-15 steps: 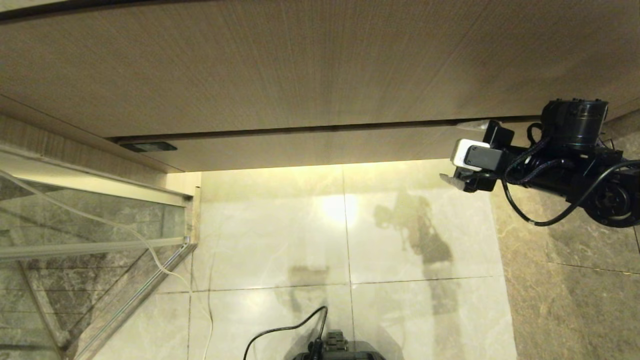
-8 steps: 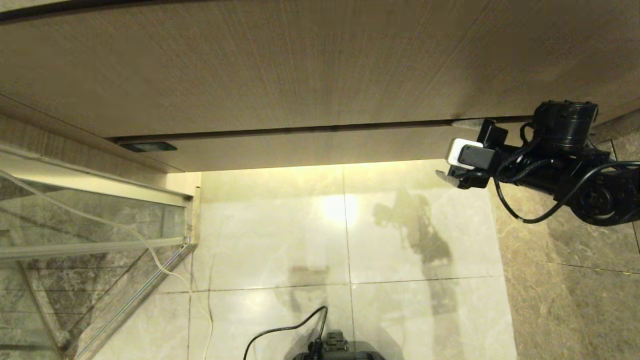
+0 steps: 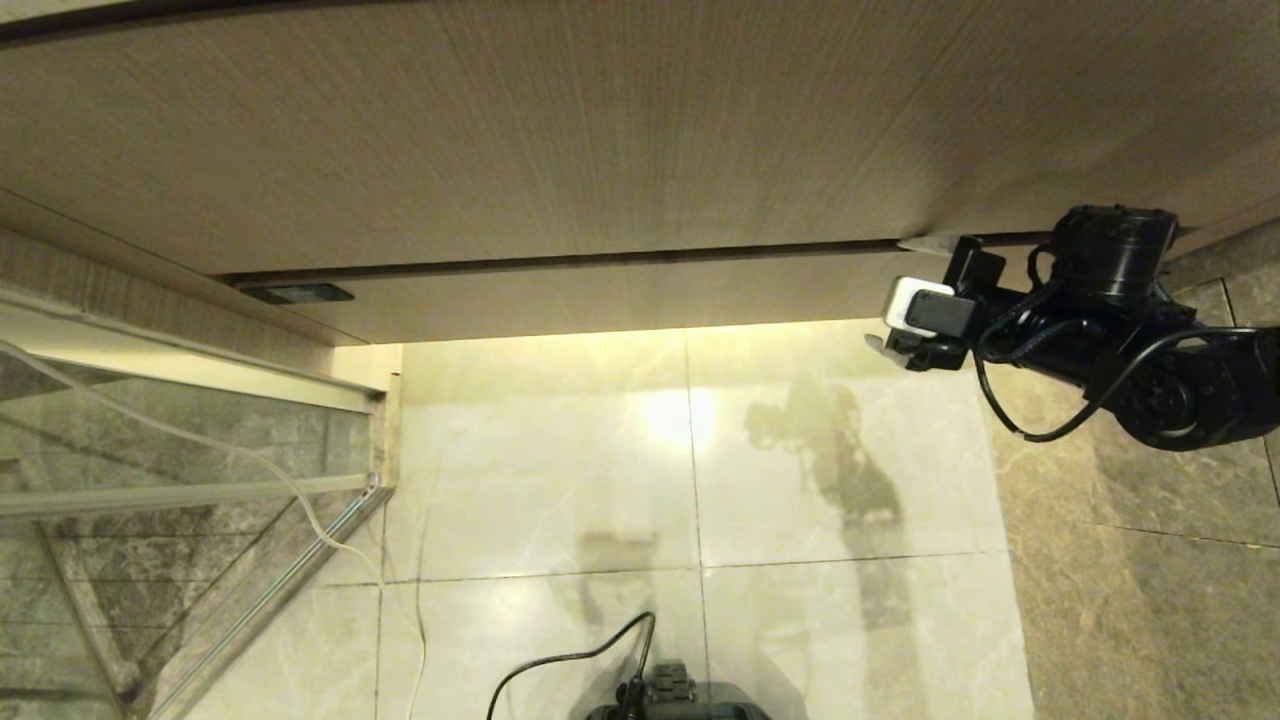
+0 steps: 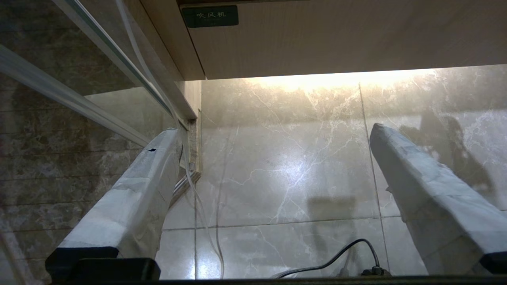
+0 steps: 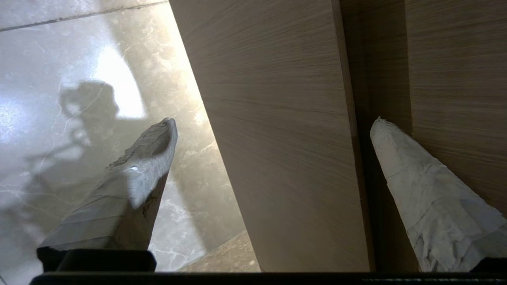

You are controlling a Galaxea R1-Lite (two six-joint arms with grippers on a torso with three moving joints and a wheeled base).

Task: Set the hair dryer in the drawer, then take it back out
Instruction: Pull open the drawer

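Spread wide, the right gripper [image 5: 273,122] straddles the drawer [image 3: 620,295] front (closed), long axis running crosswise.

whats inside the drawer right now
Cannot be seen: the drawer is shut, only its flat wood-grain front showing. The open right gripper straddles its right end. No hair dryer is visible.

Drawer [image 3: 620,295] is closed so whatever's inside is hidden. The right arm [image 3: 1150,350] runs off the frame edge beside it, and the left end effector [image 4: 273,190] only shows in its wrist view.
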